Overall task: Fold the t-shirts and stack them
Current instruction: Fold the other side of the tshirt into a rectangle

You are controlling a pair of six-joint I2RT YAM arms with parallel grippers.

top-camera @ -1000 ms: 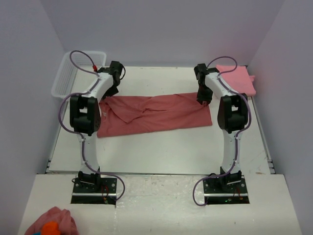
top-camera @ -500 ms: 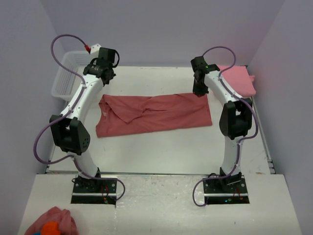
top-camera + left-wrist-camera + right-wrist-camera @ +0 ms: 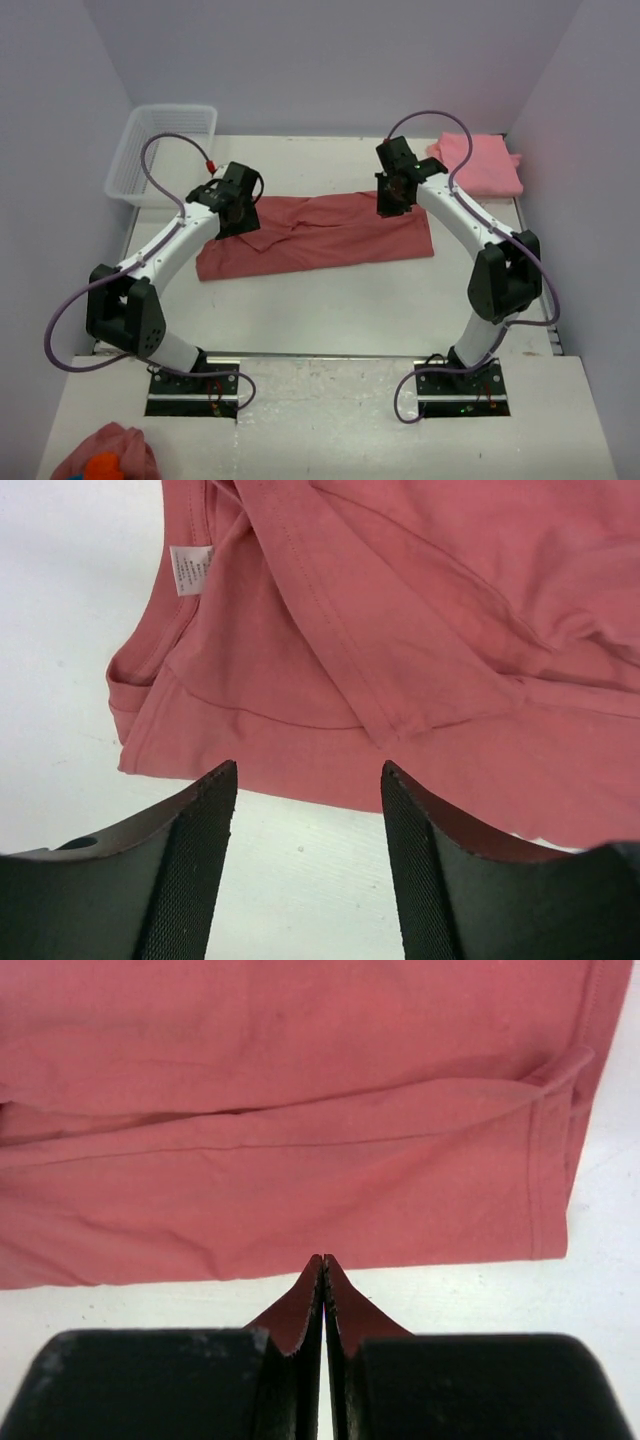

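A dusty rose-red t-shirt [image 3: 320,235] lies folded into a long band across the middle of the table. My left gripper [image 3: 235,205] hovers at its left end. In the left wrist view the left gripper [image 3: 308,780] is open and empty, over bare table just short of the t-shirt's hem [image 3: 400,630], near its white label [image 3: 190,570]. My right gripper [image 3: 392,195] is at the t-shirt's far edge. In the right wrist view the right gripper [image 3: 323,1260] is shut, tips at the flat edge of the t-shirt [image 3: 300,1110], with no cloth seen between them. A folded salmon-pink t-shirt [image 3: 480,165] lies at the back right.
A clear plastic basket [image 3: 160,150] stands at the back left corner. A small pink cloth lump with an orange patch [image 3: 100,458] lies on the near ledge at the bottom left. White walls close in the table on three sides.
My left arm swung up by the basket, then came back over the t-shirt's left end. My right gripper moved a little left along the far edge. The t-shirt lies as before.
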